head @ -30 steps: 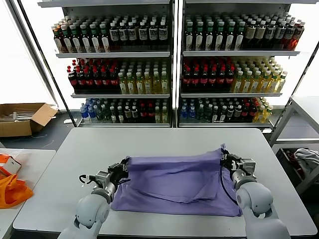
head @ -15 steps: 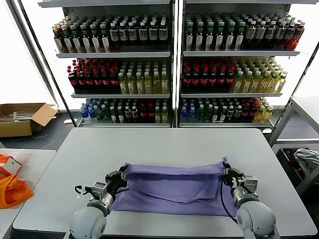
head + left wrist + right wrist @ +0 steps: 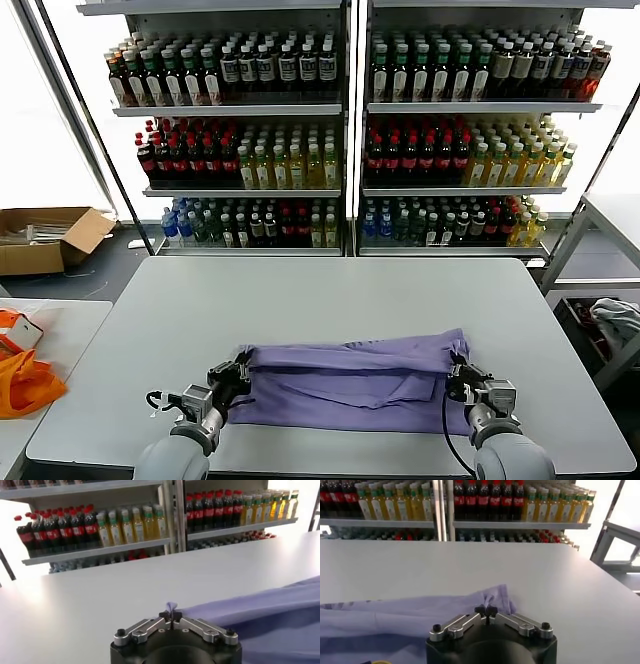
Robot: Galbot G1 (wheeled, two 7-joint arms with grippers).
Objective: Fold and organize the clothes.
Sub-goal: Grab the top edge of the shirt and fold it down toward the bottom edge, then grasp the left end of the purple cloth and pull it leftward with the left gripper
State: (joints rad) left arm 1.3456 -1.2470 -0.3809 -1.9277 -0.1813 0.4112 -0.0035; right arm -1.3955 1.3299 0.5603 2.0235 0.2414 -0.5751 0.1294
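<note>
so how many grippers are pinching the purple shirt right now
2. The left gripper is shut on the T-shirt at its left edge; the right gripper is shut on its right edge.

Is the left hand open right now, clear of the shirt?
No: in the left wrist view the left hand is pinched shut on a corner of the lavender T-shirt.

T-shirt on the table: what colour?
Lavender-purple T-shirt; a bit of dark print visible now. Head view shows it best.
</note>
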